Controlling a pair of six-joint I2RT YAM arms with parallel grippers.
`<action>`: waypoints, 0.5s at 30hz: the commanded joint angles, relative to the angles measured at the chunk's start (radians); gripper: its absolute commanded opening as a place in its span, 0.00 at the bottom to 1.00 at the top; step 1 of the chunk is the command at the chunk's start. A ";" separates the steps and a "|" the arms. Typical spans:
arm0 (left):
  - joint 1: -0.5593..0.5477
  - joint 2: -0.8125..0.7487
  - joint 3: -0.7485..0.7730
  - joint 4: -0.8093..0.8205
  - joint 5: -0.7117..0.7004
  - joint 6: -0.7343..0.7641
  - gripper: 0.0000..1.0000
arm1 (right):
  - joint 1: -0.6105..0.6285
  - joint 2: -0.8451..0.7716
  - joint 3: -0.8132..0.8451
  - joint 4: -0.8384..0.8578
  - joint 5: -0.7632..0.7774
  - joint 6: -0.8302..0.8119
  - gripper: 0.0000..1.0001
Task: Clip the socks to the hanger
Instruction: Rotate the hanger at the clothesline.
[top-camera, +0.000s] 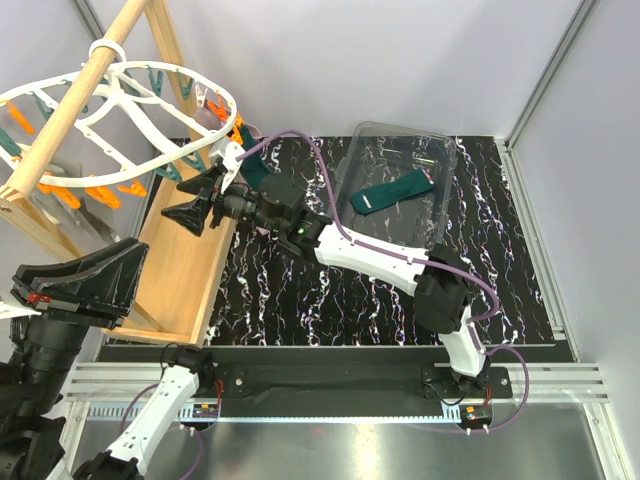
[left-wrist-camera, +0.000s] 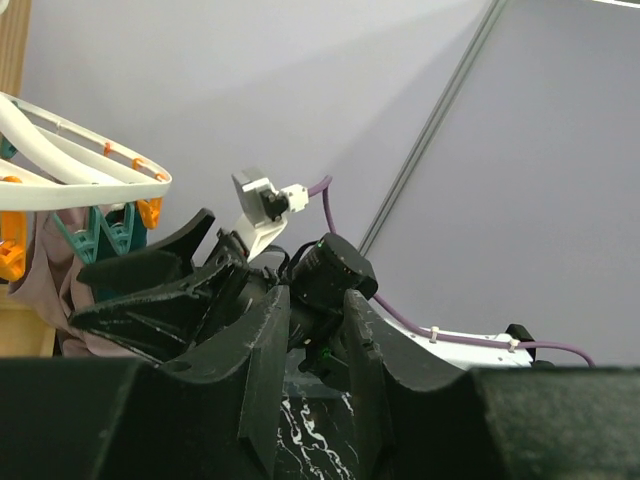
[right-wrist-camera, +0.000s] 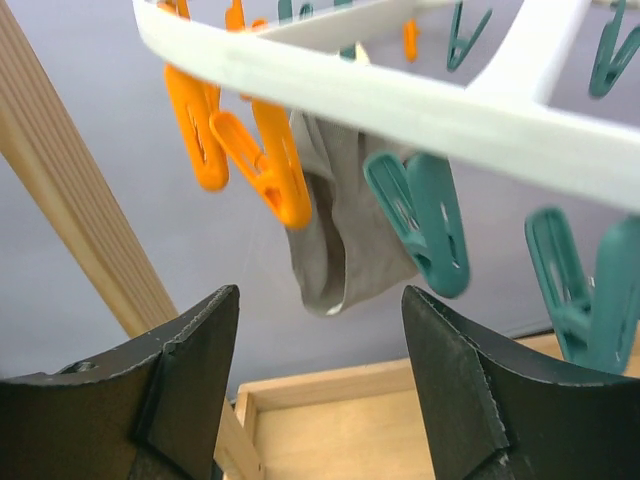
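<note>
My right gripper (right-wrist-camera: 320, 300) is spread, empty, at 6 o'clock below white plastic oval hanger (right-wrist-camera: 400, 110); rising, I risk snagging dangling teal pegs (right-wrist-camera: 420, 215).

Overhead looks down; wrists close, sharing hanger (right-wrist-camera: 400, 105)
</note>
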 joint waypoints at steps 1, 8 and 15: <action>-0.003 -0.011 -0.006 0.045 0.027 -0.011 0.33 | -0.001 0.027 0.097 -0.004 0.030 -0.067 0.73; -0.002 -0.011 -0.025 0.048 0.032 -0.011 0.33 | -0.013 0.038 0.120 -0.003 0.062 -0.081 0.72; -0.002 -0.013 -0.037 0.054 0.033 -0.014 0.33 | -0.024 -0.003 0.019 0.039 0.050 -0.110 0.71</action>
